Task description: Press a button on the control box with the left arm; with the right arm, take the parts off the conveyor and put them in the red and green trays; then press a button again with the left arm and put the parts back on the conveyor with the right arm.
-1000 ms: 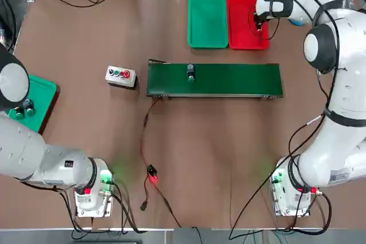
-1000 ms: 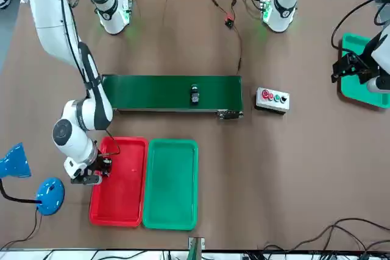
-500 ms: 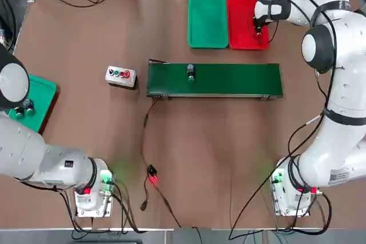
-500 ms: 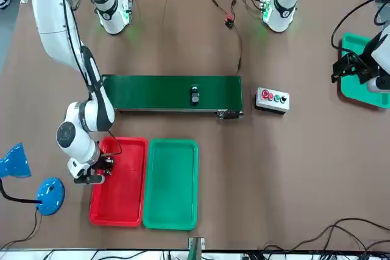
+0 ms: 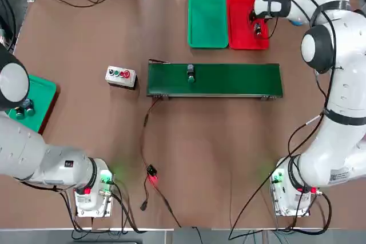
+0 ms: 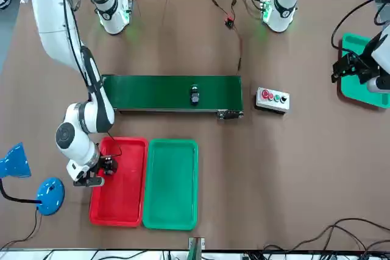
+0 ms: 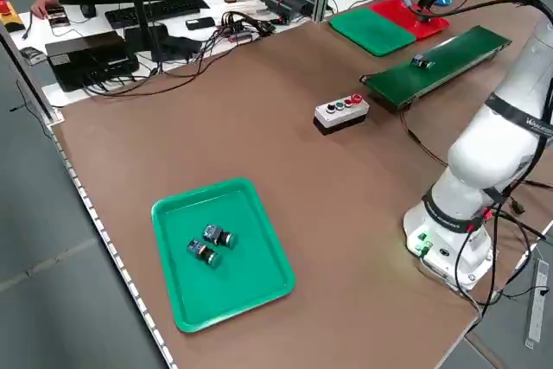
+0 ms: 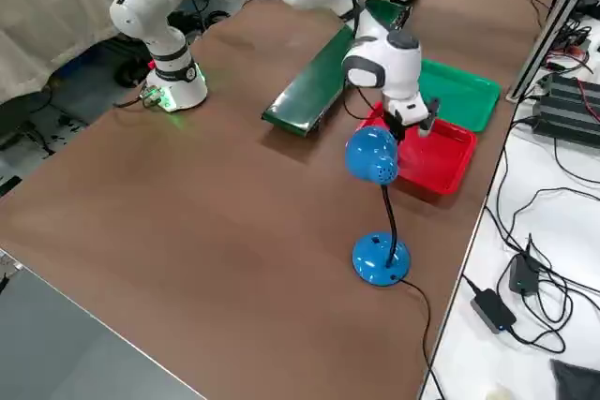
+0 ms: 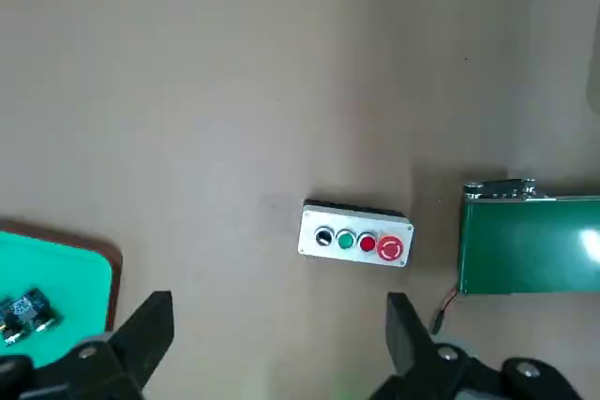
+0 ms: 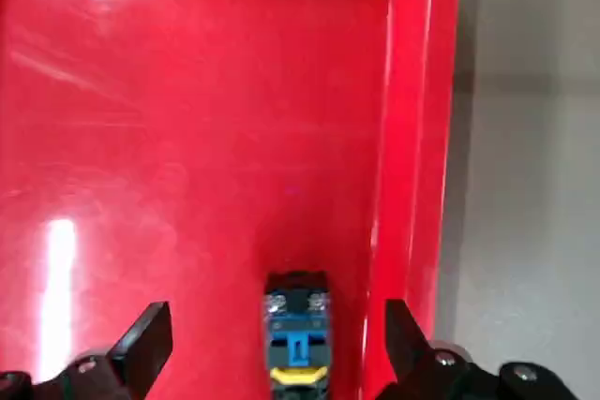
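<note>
1 blue lamp (image 8: 372, 155) stands on the table (image 8: 234, 259) near 1 cable (image 8: 427, 325).

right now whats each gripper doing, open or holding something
left gripper: open, empty, over the table
right gripper: open over the red tray, a part between its fingers, ungripped

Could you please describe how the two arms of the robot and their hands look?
Both arms are glossy white with rounded links, black bands and black cables; green lights glow at their bases. The left hand and right hand have two black fingers.

Glossy red plastic tray (image 10: 206, 138)
</note>
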